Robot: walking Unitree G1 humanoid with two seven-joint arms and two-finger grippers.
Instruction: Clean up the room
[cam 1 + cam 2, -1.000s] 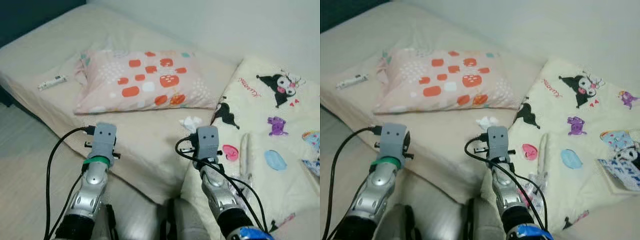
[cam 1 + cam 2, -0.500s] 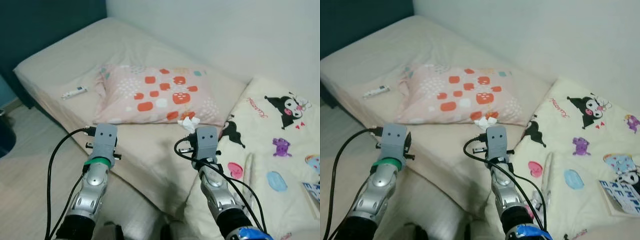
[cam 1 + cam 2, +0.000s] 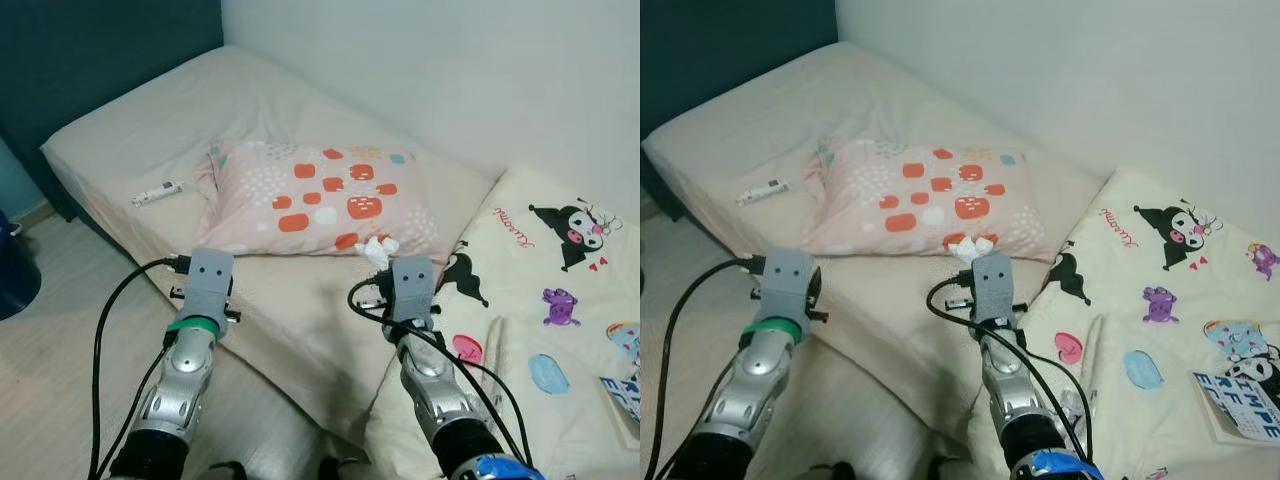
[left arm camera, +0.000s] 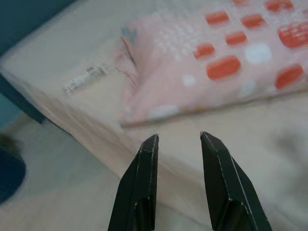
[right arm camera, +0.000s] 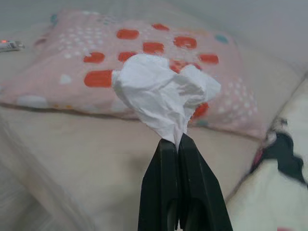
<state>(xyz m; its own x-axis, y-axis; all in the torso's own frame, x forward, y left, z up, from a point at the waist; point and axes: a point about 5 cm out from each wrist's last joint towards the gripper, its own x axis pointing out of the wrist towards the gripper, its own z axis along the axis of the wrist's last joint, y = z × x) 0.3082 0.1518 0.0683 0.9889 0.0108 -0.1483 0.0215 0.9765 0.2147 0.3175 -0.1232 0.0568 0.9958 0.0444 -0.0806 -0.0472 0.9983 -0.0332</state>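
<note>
two silver arms reach forward over the near edge of a bed [image 3: 130, 120] covered in a cream sheet. the right gripper [image 5: 176, 141] has its black fingers pressed together on the bottom of a crumpled white tissue [image 5: 161, 94], which stands up above the fingertips; from the head camera the same tissue [image 3: 378, 249] shows as a small white wad just past the right wrist, in front of the lower edge of a pillow [image 3: 320, 198]. the pillow is pale pink with orange and white patches and lies flat across the middle of the bed, near the white wall [image 3: 480, 70]. the left gripper [image 4: 177, 139] hangs over the bed's near edge with its two fingers apart and nothing between them, pointing toward the pillow's nearer corner. a small white tube [image 3: 158, 193] lies on the sheet just beside the pillow's far left end, apart from it. on the robot's right a cream blanket [image 3: 560, 290] printed with cartoon figures is spread over the bed, its edge lying next to the right arm, and a printed paper packet [image 3: 1240, 405] rests on it toward the far right. a pale wooden floor [image 3: 50, 380] runs under the left arm, with a dark blue wall [image 3: 90, 45] behind the head of the bed and part of a dark blue round object [image 3: 15, 275] on the floor at the far left.
</note>
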